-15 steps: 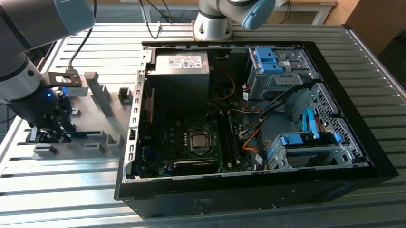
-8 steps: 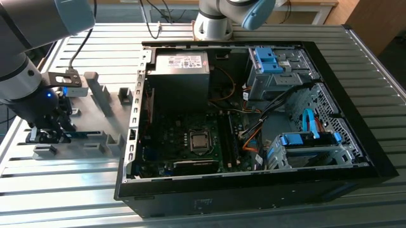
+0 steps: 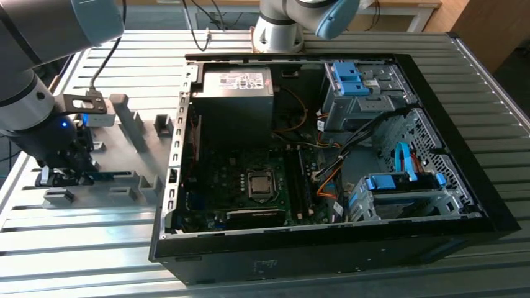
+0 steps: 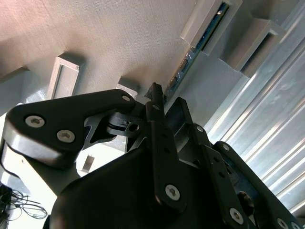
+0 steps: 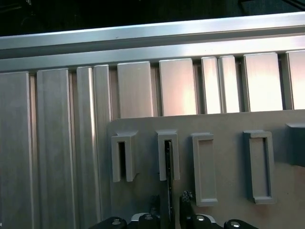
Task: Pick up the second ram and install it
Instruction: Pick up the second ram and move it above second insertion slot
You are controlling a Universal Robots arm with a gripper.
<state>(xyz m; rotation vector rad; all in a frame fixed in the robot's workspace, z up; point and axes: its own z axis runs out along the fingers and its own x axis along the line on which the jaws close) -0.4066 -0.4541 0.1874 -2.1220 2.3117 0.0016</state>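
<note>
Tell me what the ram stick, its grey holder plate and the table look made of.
The ram stick looks like circuit board, probably fibreglass laminate: a thin blue-teal strip with small components. The holder plate seems to be plastic, perhaps printed: matte grey with a fine line texture. The table looks like aluminium profile: silvery ribbed slats with bright reflections.

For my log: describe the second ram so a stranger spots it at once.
Left of the open computer case in the exterior view lies a grey holder plate. The second ram stands on edge in its slotted blocks, at the gripper: a thin blue-teal strip among chunky grey blocks.
</note>
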